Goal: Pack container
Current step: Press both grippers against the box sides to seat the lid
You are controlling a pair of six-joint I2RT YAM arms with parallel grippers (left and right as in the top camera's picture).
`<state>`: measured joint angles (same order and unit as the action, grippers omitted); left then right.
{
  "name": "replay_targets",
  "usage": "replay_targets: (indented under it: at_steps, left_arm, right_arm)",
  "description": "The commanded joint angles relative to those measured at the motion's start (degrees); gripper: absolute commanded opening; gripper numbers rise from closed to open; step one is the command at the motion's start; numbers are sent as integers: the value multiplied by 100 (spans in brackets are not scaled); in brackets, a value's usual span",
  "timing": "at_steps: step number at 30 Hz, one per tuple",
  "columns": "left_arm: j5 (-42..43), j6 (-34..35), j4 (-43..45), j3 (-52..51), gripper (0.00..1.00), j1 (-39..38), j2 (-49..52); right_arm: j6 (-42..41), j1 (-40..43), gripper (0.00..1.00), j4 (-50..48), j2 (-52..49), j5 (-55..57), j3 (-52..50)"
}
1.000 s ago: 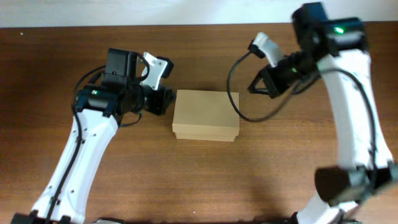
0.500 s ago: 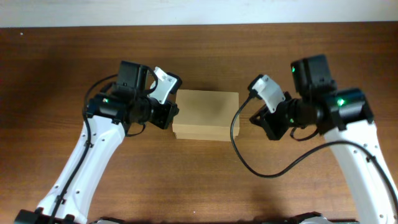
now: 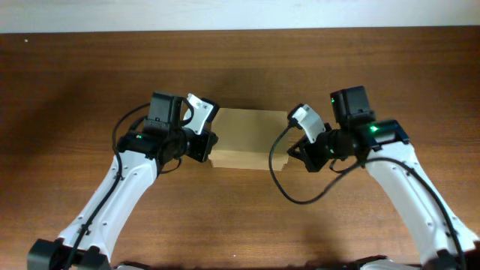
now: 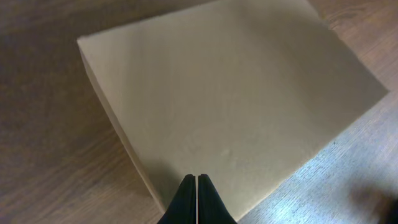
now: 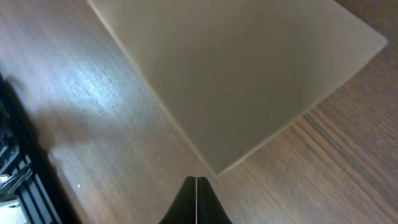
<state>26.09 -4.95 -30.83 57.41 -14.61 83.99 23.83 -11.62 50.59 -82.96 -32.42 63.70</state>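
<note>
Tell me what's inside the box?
The box is shut, so whatever is inside is hidden. Nothing sits on top of it. It rests on the table.

No writing, label, brand, number or sign is readable anywhere, the container (image 3: 247,139) included.

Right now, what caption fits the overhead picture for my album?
Shut left gripper and shut right gripper flank the closed cardboard box on a wooden table.
</note>
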Motion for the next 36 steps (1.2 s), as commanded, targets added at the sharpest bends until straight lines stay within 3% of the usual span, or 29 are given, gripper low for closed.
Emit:
replay_targets:
  at_steps: [1, 12, 27, 36]
  left_arm:
    - [0, 153, 72, -109, 2, -2, -48]
    - [2, 153, 33, -229, 2, -2, 225]
    - [57, 151, -129, -234, 2, -2, 291]
    - [44, 111, -479, -83, 2, -4, -767]
  right_arm:
    - [-79, -4, 4, -98, -262, -162, -50]
    - [-190, -4, 4, -151, -1180, -212, -50]
    - [-343, 2, 4, -131, -1178, -476, 4]
    - [-490, 2, 4, 608, -625, -492, 831]
